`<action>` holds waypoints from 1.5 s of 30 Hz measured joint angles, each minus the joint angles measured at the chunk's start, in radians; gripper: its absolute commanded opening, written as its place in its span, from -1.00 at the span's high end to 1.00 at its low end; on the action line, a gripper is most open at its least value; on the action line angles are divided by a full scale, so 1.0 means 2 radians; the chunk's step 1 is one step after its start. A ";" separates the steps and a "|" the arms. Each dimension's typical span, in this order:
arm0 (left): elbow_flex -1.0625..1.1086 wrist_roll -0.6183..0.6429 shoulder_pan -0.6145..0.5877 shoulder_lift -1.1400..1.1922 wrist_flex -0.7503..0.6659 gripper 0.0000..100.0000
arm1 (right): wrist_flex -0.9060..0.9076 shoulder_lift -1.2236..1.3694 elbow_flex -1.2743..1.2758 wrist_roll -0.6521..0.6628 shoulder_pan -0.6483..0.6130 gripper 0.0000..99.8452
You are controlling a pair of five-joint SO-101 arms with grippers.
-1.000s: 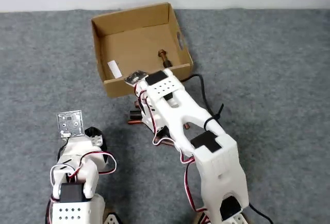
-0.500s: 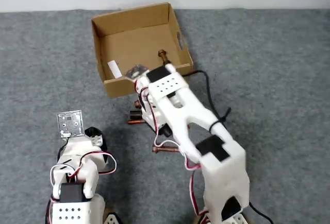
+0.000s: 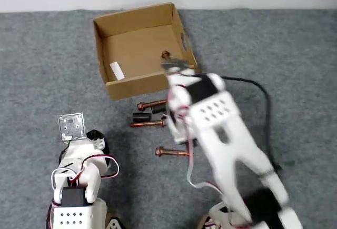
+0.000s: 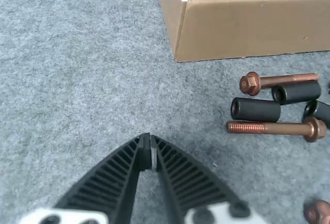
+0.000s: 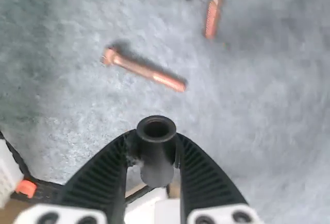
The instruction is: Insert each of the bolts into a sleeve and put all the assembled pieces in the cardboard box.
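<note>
Black sleeve [image 5: 155, 154] clamped in right pincer [image 5: 153, 142], left pincer [image 4: 148, 145] fully closed, empty, over grey carpet [image 4: 77, 54]

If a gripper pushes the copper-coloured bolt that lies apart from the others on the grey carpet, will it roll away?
The copper-coloured metal bolt has a round shank, so it may roll, probably curving around its wider flanged head. The grey carpet looks rough and should slow it soon. It seems solid metal: stiff, likely heavy for its size.
</note>
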 measured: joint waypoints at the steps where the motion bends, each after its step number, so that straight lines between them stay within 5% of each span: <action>1: 0.000 0.000 0.000 0.000 0.000 0.99 | 0.000 -0.026 0.023 -0.015 0.013 0.98; 15: 0.000 -0.001 0.042 0.000 0.022 0.98 | -0.066 -0.299 0.194 -0.173 0.209 0.98; 27: -0.086 -0.030 0.060 0.000 0.044 0.99 | -0.111 -0.523 0.346 -0.172 0.321 0.98; 35: -0.140 -0.035 0.133 -0.001 0.112 0.99 | -0.137 -0.697 0.436 -0.129 0.338 0.98; 45: -0.143 -0.158 0.142 -0.001 0.116 0.99 | -0.146 -0.768 0.474 -0.101 0.338 0.98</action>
